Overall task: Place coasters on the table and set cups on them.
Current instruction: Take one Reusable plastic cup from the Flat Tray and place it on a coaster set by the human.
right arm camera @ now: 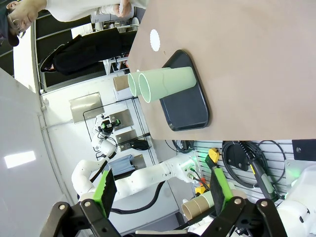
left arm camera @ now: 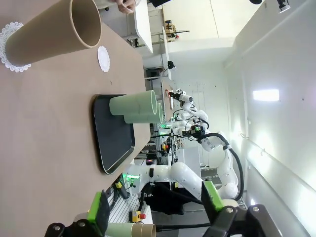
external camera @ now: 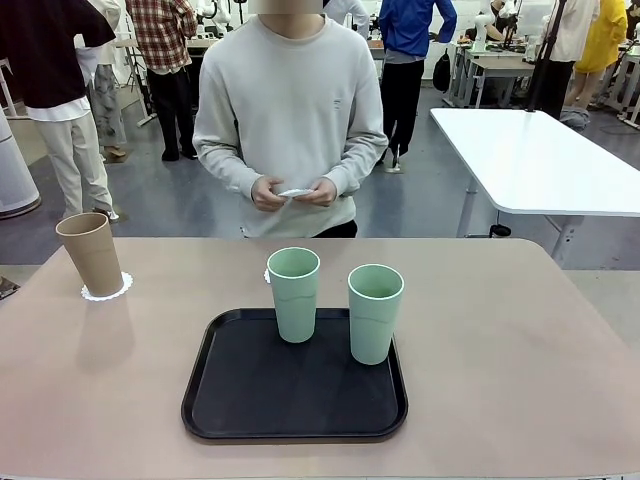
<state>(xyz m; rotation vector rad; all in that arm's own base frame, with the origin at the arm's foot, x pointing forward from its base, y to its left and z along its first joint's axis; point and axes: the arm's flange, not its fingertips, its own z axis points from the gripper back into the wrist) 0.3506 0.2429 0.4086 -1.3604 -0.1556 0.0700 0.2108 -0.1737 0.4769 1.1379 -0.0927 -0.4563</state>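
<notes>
The left gripper (left arm camera: 154, 210) and the right gripper (right arm camera: 163, 190) are both wide open and grasp nothing. On the table (external camera: 500, 330), the tan cup (external camera: 92, 253) stands on a coaster (external camera: 106, 291) at ten o'clock from the black tray (external camera: 290, 405), which carries the two mint cups (external camera: 294, 293).

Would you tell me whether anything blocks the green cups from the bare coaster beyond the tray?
Nothing visible does: the coaster lies bare on the table just past the tray, behind the left green cup.

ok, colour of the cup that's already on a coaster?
Tan-brown. The cup stands on its coaster at the table's left; the front view shows it best.
</notes>
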